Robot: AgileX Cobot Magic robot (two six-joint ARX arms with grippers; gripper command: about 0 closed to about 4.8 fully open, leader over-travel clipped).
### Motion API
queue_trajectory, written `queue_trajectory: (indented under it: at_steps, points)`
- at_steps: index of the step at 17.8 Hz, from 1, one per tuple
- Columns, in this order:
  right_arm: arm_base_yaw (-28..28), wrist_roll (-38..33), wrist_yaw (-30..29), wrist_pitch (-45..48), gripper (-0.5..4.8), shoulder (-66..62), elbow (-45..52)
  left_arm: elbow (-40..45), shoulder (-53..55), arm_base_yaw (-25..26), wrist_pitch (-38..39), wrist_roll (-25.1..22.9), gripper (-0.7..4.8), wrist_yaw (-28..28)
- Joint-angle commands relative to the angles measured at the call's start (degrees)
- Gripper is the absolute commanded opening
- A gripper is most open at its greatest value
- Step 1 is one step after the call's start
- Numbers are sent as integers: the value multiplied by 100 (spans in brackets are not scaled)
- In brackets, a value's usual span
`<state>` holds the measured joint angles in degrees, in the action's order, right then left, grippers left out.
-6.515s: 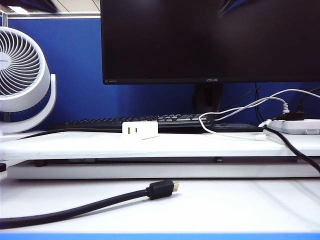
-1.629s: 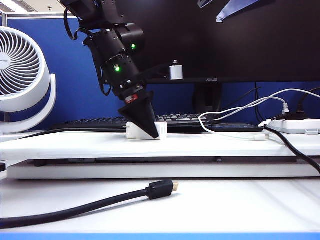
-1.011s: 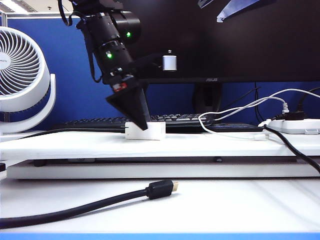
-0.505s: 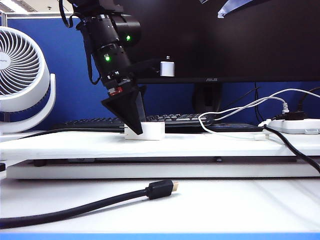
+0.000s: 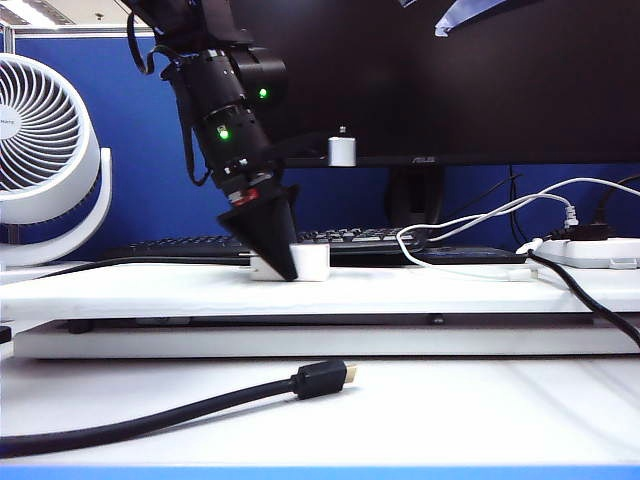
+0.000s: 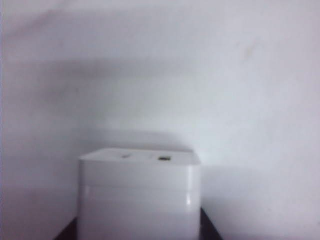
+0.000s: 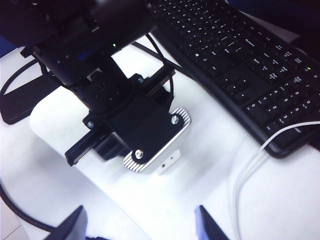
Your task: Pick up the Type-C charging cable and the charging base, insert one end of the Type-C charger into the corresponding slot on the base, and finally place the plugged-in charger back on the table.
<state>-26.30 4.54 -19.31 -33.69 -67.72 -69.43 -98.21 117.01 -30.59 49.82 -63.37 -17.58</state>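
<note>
fingers of the left gripper (image 5: 272, 258) are set around the small white rectangular plastic charging base (image 5: 305, 263) on the wide white table (image 5: 420, 292), at 12 o'clock of the black gold-tipped cable (image 5: 322, 379); grip cannot be told. the right gripper (image 7: 140, 227) is held spread above.

The black left arm (image 5: 225, 110) shows 2 green lights, looped cables, and a ribbed silver camera (image 7: 159, 142) with screws.
</note>
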Motion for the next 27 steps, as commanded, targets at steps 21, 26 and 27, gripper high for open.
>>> queue_trajectory:
  at_steps: [21,26,27]
  points:
    - [-7,1307,1860,-1202,262,492,-15,33,-2750,-9,-1366,2813,-6,-3073]
    - [-4,3307,1875,-1703,279,-994,-15,33,-3521,-9,-1744,4835,-6,-1862]
    - [-4,3427,1963,-1687,279,-1202,-15,33,-3580,-9,-1755,4889,-6,-1862]
